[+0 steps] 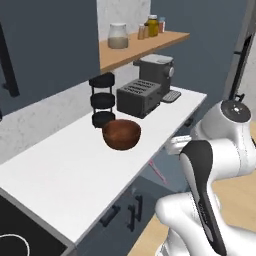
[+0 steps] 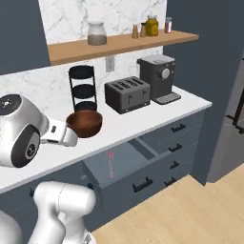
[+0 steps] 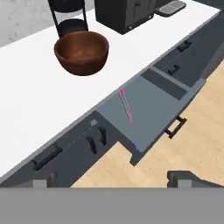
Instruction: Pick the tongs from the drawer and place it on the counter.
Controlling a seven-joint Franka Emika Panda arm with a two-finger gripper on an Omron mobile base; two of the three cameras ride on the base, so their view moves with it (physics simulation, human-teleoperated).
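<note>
The drawer (image 3: 151,109) is pulled out under the counter (image 3: 30,109), its black bar handle (image 3: 175,127) towards the wooden floor. The tongs (image 3: 126,106), thin and pink, lie flat on the drawer's floor near its back left part; they also show as pink tongs (image 2: 111,164) in the open drawer (image 2: 128,159) and as tongs (image 1: 157,170) just below the counter edge (image 1: 150,155). My gripper (image 3: 114,179) hangs above and in front of the drawer, open, its fingertips (image 3: 43,179) wide apart with nothing between them. The tongs are well ahead of the fingertips, untouched.
A brown bowl (image 2: 85,123) sits on the counter just behind the drawer. Further back stand a black tiered stand (image 2: 82,88), a toaster (image 2: 127,94) and a coffee machine (image 2: 158,76). A wooden shelf (image 2: 119,45) carries jars. The black stovetop (image 1: 20,235) lies at the left.
</note>
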